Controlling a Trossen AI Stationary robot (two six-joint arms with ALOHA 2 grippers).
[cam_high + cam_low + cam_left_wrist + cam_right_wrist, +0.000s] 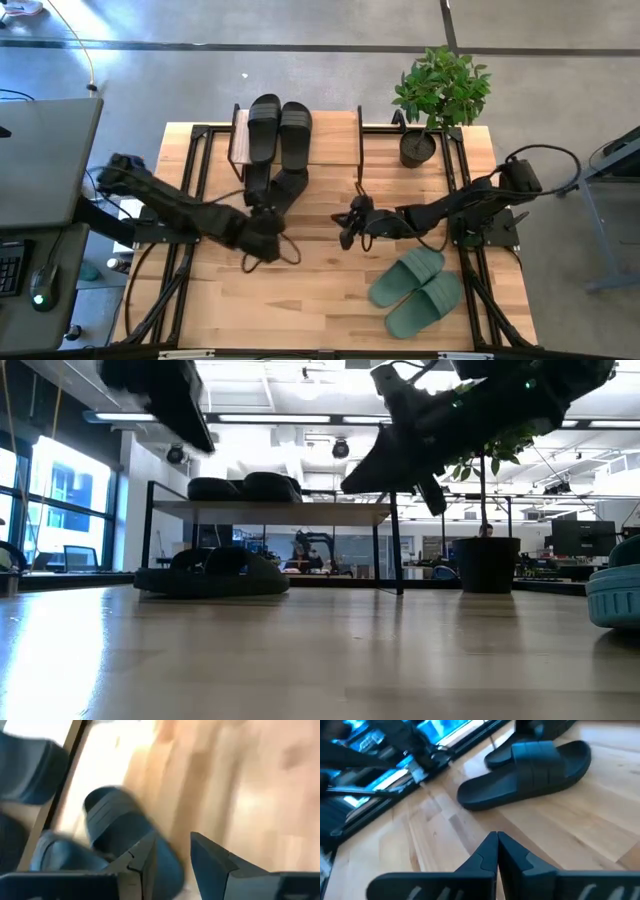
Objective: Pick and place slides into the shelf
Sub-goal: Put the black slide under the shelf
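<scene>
Two black slides (280,130) lie on the plank top of the shelf (340,135). A second black pair (277,188) rests sole-down on the table in front of the shelf, partly under it in the low view (210,572). The green pair (415,290) lies sole-down near the table's right near corner. My left gripper (268,232) hovers open above the near end of one black slide (117,832), raised off the table. My right gripper (347,228) is shut, at mid-table to the right of the black pair (530,770), holding nothing.
A potted plant (430,110) stands at the table's far right corner, beside the shelf. Bare tabletop (320,300) stretches along the near edge, left of the green pair. A loop of cable (285,250) hangs by my left wrist. Black frame rails (185,200) run along both sides.
</scene>
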